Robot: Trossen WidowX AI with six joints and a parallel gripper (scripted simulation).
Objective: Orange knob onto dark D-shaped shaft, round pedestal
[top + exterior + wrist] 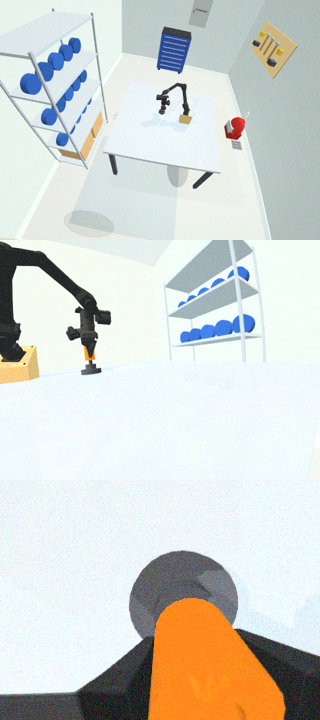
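The round dark pedestal [161, 111] [91, 371] [170, 565] stands on the white table. My gripper [90, 355] [192, 640] is shut on the orange knob [86, 355] [215, 665] and holds it upright over the pedestal. In the exterior view a short length of the dark shaft [90, 362] shows between the knob's lower end and the pedestal's raised step, so the knob is not down on the pedestal. Whether the shaft's top is inside the hole cannot be seen. The hole and both flat sides are hidden. In the top view the knob is tiny between the fingers.
The arm's wooden base block [185, 119] [33, 364] stands on the table [160, 144] [180, 420], to the right of the pedestal in the top view. A shelf rack [98, 74] [240, 307] with blue discs and a blue drawer cabinet [173, 50] stand beyond the table.
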